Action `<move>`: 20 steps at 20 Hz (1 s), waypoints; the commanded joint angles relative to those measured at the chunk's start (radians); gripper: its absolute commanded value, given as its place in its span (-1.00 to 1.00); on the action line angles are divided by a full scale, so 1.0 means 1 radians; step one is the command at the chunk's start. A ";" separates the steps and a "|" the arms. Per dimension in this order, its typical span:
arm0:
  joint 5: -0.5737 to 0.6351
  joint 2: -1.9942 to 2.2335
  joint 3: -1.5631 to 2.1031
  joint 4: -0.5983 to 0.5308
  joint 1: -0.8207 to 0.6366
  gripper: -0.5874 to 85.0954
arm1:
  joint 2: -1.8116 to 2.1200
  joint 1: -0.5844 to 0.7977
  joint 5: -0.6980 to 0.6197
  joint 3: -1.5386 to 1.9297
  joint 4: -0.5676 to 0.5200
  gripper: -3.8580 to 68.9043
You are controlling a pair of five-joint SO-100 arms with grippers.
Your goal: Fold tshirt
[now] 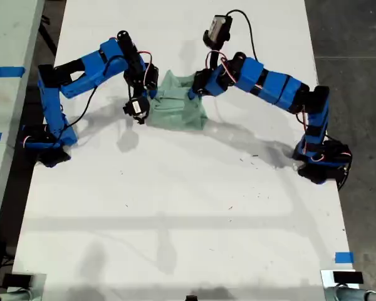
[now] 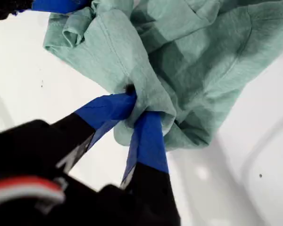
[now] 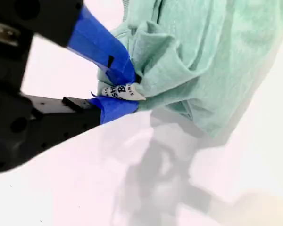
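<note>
The tshirt sits bunched in a crumpled mound on the white table, toward the table's far end and about midway between the exterior view's left and right. It is gathered up rather than spread flat, with creases and folds running across the pale green cloth.

My first gripper has its blue-taped jaws pinched together on a gathered wad of the tshirt's fabric, the cloth bulging out around both fingers. My second gripper is likewise clamped on an edge of the tshirt, with the small white printed tag caught between its jaws.

In the exterior view one blue arm reaches in from that view's left and another blue arm from its right, their ends meeting the garment on opposite sides. I cannot tell from the wrist views which arm is which. Blue tape marks lie at the table's near edge on the exterior view's right.
</note>
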 commanded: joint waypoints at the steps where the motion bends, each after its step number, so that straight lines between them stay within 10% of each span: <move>1: 0.037 -0.023 -0.060 -0.054 -0.046 -0.99 | 0.067 0.061 -0.031 -0.002 -0.071 -0.95; 4: 0.063 -0.060 -0.061 -0.141 -0.100 -0.72 | 0.064 0.130 -0.066 0.026 -0.149 -0.91; 7: 0.061 -0.046 -0.072 -0.158 -0.207 -0.21 | 0.061 0.250 -0.064 0.025 -0.138 0.10; 12: 0.064 0.097 0.035 -0.078 -0.342 -0.13 | 0.133 0.397 -0.077 0.129 -0.009 -0.17; 20: 0.067 0.557 0.726 -0.276 -0.336 -0.32 | 0.644 0.466 -0.091 0.747 -0.074 -0.45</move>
